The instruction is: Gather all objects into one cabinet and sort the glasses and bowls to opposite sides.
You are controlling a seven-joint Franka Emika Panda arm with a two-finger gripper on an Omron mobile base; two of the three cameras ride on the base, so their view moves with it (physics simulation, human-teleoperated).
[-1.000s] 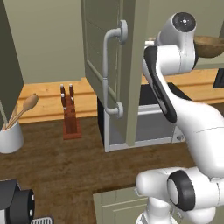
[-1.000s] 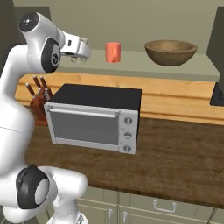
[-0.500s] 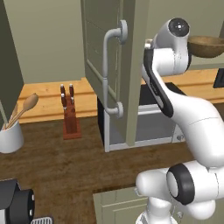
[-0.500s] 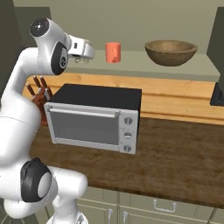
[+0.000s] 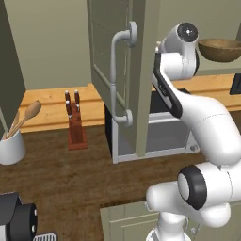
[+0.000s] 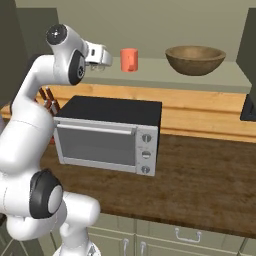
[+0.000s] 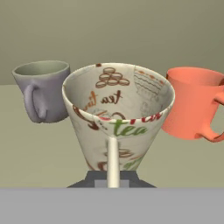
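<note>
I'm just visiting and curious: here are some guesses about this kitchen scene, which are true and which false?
1. The wide brown wooden bowl stands on the cabinet shelf. True.
2. The orange handled mug lies tipped on its side. False: it stands upright.
3. The tool is shut on the cream patterned mug. True.
4. The grey cup sits inside the bowl. False: it stands on the shelf, beside the cream mug.
5. The black and silver microwave has its door wide open. False: the door is closed.
</note>
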